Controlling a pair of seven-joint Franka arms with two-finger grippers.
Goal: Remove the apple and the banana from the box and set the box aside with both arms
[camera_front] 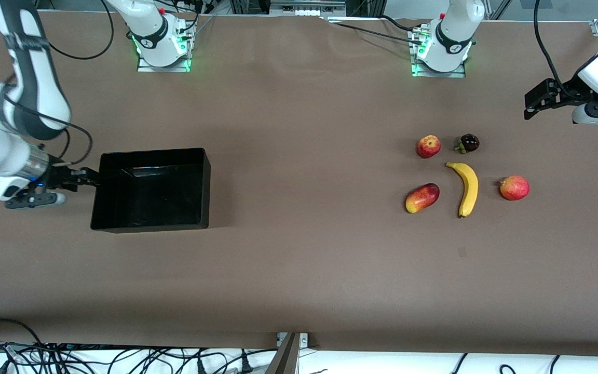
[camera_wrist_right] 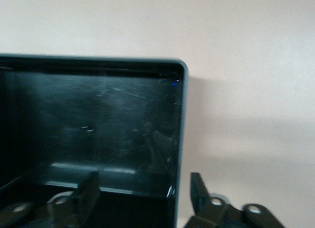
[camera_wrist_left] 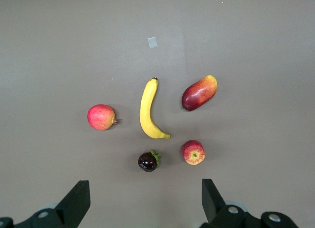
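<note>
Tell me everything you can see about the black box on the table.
The box is a glossy black rectangular bin, plastic by its look, with low walls, rounded corners and a scuffed inner surface. It stands upright and empty on the brown table, toward the right arm's end, well apart from the fruit. The right gripper is above its end wall, jaws open.

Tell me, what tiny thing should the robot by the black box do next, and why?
Probably lift the right tool up and away from the box. Its fingers stand open above the box wall, and the box sits empty at the right arm's end of the table. The apple and banana already lie on the table, below the waiting, open left tool.
</note>
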